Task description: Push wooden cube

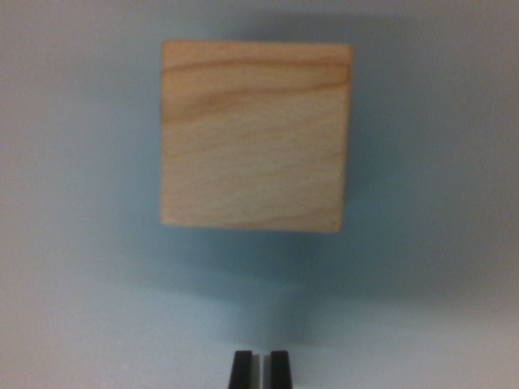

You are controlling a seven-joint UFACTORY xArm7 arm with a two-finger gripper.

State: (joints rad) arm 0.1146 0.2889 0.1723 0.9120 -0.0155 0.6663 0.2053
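- wooden cube [255, 136] is the only obstacle, dead ahead of the gripper [260, 369]
- bare surface [73, 308] between them and both sides
- behind cube: hidden, probably free

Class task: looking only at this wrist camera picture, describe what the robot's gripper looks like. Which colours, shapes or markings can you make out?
Only the tips of the gripper show, at the bottom edge: two black, flat-ended rectangular fingers, side by side with a thin pale gap between them. No markings, cables or arm parts are visible.
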